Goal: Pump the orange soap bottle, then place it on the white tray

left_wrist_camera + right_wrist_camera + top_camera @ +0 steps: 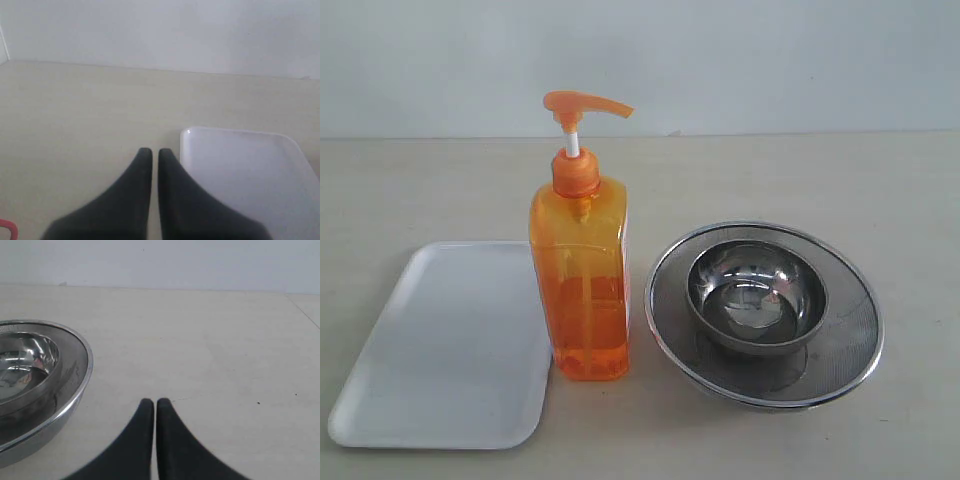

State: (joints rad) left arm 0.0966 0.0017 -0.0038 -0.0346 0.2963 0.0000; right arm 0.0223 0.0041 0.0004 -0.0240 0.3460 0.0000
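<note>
Orange soap bottle (582,290), tall, translucent, rectangular and plastic, with a white stem and an orange pump head (585,104), stands upright around the middle of the desk (820,170), not yet on its target. The head sits raised on the stem, so I judge that pumping is the step in hand. A flat white rectangular plastic tray with rounded corners (440,350) lies toward the left edge of the desk, its rim just beside the bottle's base; whether they touch I cannot tell. That nearness should keep the later transfer to a lift and a small shift toward the left edge. Toward the right edge, a round steel bowl (757,297) sits inside a wider mesh strainer (850,330), apart from the orange soap bottle and no part of the job. The left gripper (155,152) is held well above the desk beside a corner of the tray (245,175), fingers drawn to a thin slit, holding nothing. The right gripper (155,402) is the same, near the strainer's rim (82,375). Flanking the bottle this way, one could steady the body while the other presses; pressed off centre, so tall and narrow a bottle might tip.
</note>
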